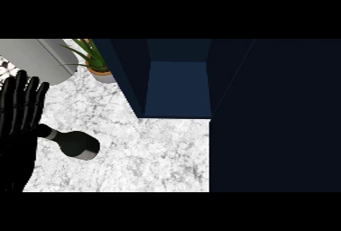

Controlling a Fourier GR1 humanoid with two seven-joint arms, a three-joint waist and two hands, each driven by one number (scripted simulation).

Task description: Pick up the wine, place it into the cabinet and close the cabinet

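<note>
While the wine bottle (75,143) stands upright on the marble counter (153,153) at near left, nothing has taken hold of it. Dark bottle, neck pointing up.

Left hand (19,108) shows at the left edge, fingers straight and spread, pointing to the far side. It holds nothing and looks to be at rest. The bottle's neck runs close up to it; contact cannot be judged.

Right hand does not show at all.

Cabinet (177,90) stands open at far centre, dark blue, its interior visible. A large dark panel (273,117) fills the right side, probably its open door, though that is unsure.

Potted plant (93,63) at far left beside a grey rounded object (40,56).

Step in hand, by my judgement: the pick-up, not yet begun. Next move calls for a hand to come over the bottle and curl round its body, then carry it right and far into the open compartment before the door is swung shut.
</note>
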